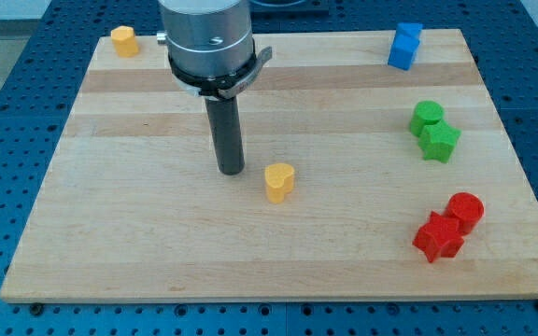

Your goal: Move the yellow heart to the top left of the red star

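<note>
Board [110, 233] wide, open wood left between centre and right-hand clusters. No pincer fitted — plain rod only, nothing grasped. My tip [231, 172] set just left of yellow heart [279, 181], slightly farther, apparently not touching. Red star [437, 237] found near right edge, touching red cylinder [466, 211]. Heart best pushed rightward, stopped up-left of star — green blocks [434, 131] and board edge to be avoided.

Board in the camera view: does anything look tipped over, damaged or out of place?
Nothing stands out. The wooden board looks intact and every block sits flat on it. My tip rests just to the view's left of the yellow heart, a small gap between them.
</note>
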`<state>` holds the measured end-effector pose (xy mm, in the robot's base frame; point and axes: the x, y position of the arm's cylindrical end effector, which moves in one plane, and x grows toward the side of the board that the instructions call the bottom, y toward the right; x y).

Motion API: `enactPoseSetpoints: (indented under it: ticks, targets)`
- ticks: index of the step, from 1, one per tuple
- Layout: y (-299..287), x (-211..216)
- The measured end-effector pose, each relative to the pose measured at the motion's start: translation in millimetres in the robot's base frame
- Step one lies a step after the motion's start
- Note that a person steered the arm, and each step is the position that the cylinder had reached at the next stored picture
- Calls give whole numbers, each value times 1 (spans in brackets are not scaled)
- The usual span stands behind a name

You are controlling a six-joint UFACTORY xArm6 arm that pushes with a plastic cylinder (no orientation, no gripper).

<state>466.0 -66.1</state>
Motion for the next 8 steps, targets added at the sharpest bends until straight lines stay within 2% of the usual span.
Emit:
enactPoseSetpoints:
  ticks: [1,2,4,8]
  targets:
    - [34,12]
    - [44,13]
    - [110,69]
    - [157,91]
